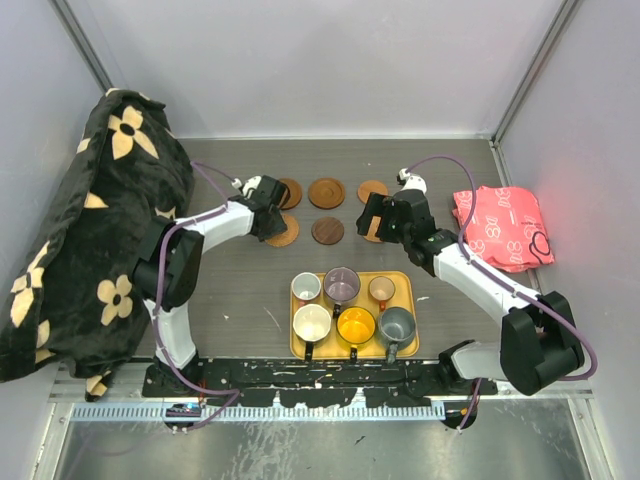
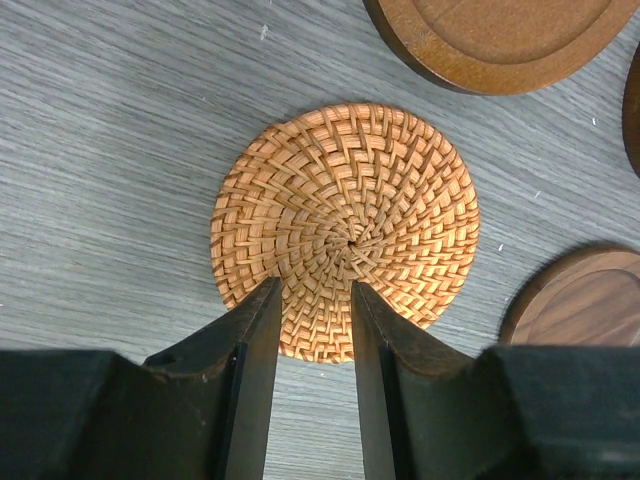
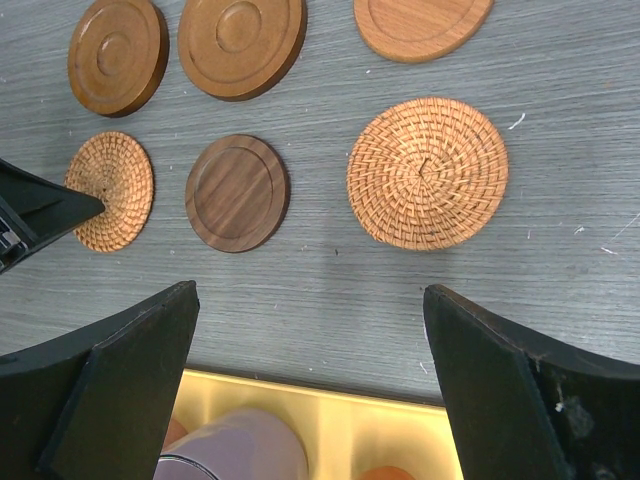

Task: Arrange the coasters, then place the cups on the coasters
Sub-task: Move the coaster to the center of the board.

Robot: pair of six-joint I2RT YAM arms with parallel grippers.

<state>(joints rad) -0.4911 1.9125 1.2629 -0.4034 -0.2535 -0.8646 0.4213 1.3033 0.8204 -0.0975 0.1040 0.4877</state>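
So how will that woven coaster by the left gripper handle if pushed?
The woven coaster looks thin and light, so it probably slides easily. Its coarse weave may flex slightly and snag. Lying flat, it shouldn't roll.

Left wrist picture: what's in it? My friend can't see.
A round woven orange-brown coaster lies on the grey table, the black left gripper slightly open over its near edge. Smooth brown wooden coasters edge the right side.
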